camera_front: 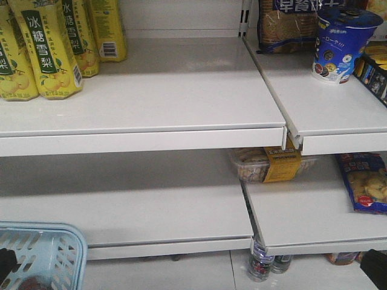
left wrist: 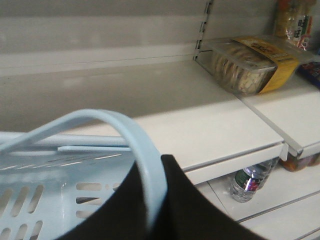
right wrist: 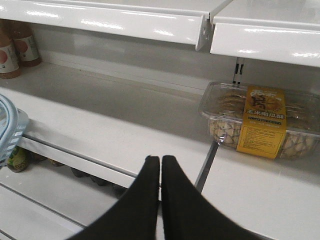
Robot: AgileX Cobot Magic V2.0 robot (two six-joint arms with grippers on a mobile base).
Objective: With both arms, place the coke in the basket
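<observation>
Down at the bottom-left of the front view sits the light blue slotted plastic shopping basket (camera_front: 37, 254), hanging in front of the white metal shelves (camera_front: 139, 90). From the left wrist view, the left gripper (left wrist: 152, 200) looks clamped on the basket's thin hoop handle (left wrist: 145, 165), with the handle running right between the two black fingers, so I'd call that a solid hold on the basket.

The right gripper (right wrist: 161, 195) is squeezed together with nothing in it, fingers touching each other, hanging in front of the lower shelf near a clear plastic tray of biscuits with a yellow sleeve (right wrist: 260, 120).

Now the coke: honestly can't find it on any shelf. There's a dark rounded something low inside the basket at the very bottom edge of the front view, which could be the bottle, but it's too cropped to say for sure. The yellow pear drink bottles (camera_front: 51, 45) up top and the small water bottles (camera_front: 261, 263) on the lowest level clearly aren't it.

My guess is the job's basically wrapped up or very close: empty right gripper, basket held, no coke left out. If that dark thing isn't the bottle, then the whole pick is still to do.
</observation>
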